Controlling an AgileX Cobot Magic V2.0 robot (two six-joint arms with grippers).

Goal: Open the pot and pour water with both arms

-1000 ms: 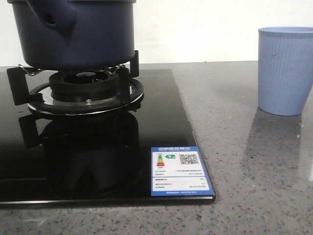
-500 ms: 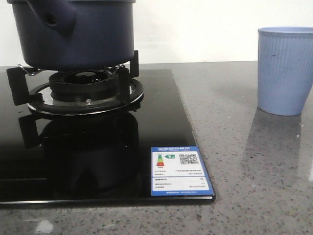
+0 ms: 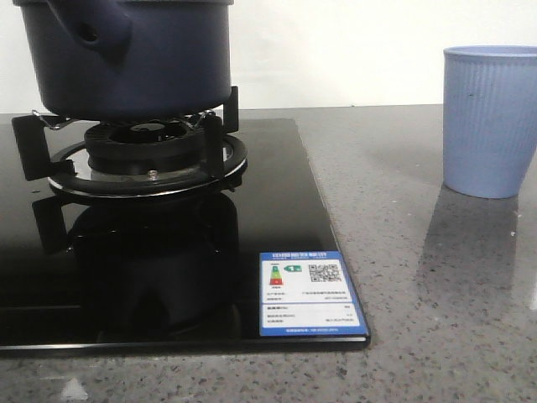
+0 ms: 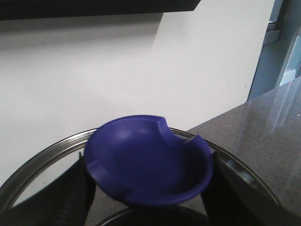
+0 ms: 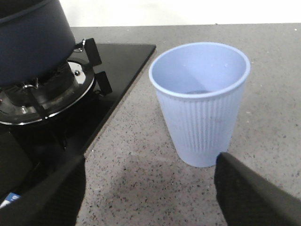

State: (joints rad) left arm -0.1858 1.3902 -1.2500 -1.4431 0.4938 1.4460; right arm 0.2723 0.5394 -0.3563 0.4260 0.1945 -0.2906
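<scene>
One pot (image 3: 126, 59) sits on the burner (image 3: 147, 159) of a black glass hob (image 3: 277, 210), far left on a grey speckled counter (image 3: 419, 294); a white wall runs behind. Far right stands a cup (image 3: 491, 122). The left gripper (image 4: 146, 197) clasps a blue knob (image 4: 148, 162) over a glass lid (image 4: 42, 157). The right gripper (image 5: 150, 197) is spread wide near the cup, holding nothing.

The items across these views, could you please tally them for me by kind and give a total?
Pots: 1, the navy pot on the burner.
Lids: 1, the lid between the left gripper fingers.
Cups: 1, the light blue ribbed cup.
Stoves: 1, the black glass cooktop.
Total: 4.
</scene>
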